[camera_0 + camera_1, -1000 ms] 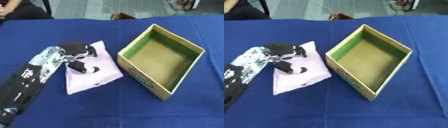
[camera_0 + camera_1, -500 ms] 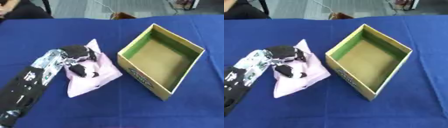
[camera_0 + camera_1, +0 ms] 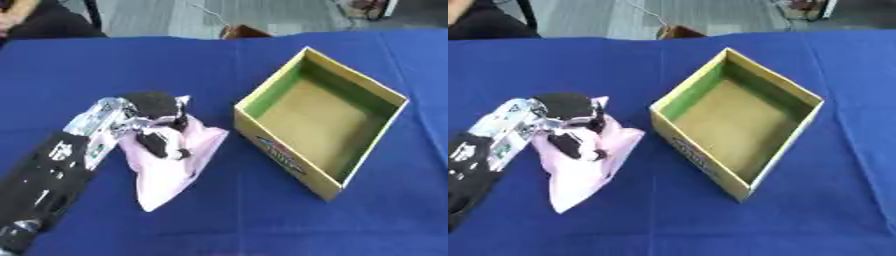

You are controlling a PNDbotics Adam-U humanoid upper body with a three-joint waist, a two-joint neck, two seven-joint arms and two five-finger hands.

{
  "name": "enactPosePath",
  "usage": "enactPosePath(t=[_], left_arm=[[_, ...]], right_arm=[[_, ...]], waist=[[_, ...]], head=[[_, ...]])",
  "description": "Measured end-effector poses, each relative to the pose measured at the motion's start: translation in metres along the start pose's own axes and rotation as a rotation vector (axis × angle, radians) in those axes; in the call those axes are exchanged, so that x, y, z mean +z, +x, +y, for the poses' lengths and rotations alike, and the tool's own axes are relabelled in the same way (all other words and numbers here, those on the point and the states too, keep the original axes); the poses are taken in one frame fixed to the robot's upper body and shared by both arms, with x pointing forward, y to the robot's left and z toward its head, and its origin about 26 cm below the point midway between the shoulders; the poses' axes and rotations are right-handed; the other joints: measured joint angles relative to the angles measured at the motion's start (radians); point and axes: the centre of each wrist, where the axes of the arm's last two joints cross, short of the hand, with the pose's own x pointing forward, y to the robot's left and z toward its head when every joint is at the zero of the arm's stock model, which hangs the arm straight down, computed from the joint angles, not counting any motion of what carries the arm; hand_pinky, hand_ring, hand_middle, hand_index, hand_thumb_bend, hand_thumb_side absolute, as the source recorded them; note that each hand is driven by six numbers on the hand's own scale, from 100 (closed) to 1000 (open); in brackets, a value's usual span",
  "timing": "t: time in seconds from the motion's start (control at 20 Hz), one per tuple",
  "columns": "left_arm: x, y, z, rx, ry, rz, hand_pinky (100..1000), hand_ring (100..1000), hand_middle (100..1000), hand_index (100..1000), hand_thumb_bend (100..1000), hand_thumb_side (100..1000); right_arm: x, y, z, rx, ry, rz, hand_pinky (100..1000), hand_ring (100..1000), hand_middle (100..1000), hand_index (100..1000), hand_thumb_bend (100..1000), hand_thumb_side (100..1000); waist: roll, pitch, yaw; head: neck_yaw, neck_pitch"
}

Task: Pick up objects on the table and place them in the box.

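Pink packet point(image 3: 171, 167) now bunched, left hand point(image 3: 156, 125) gripping, box point(image 3: 319, 119) unmoved

The box point(image 3: 319, 121) stands on the tabletop point(image 3: 122, 65), right of centre, turned askew with one corner toward the near edge. To its left, near but apart, lies a soft pouch point(image 3: 175, 160). The left robot hand point(image 3: 153, 122) sits on the pouch's far end, fingers curled into it, its arm reaching in from the lower left corner

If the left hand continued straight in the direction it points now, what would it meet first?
The left hand, its fingers curled on the pink packet, points right. Only blue tablecloth lies between the packet and the near-left wall of the open box, but height and any downward slant are unclear, so what the hand would meet first can't be told.
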Motion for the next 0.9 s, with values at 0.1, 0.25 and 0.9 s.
enactPosePath(t=[0.1,0.25,0.9], left_arm=[[0.0002,0.0001,-0.0011,0.011,0.014,0.009,100,100,124,195,100,239],[0.0002,0.0017,-0.0015,0.030,0.057,0.016,100,100,100,141,100,246],[0.0024,0.0027,0.0032,0.084,0.137,-0.007,100,100,100,103,100,247]], right_arm=[[0.0000,0.0000,0.0000,0.000,0.000,0.000,489,611,801,922,606,764],[0.0000,0.0000,0.0000,0.000,0.000,0.000,489,611,801,922,606,764],[0.0000,0.0000,-0.0001,0.000,0.000,0.000,489,610,801,923,605,764]], waist=[[0.000,0.000,0.000],[0.000,0.000,0.000],[0.000,0.000,0.000]], head=[[0.000,0.000],[0.000,0.000],[0.000,0.000]])
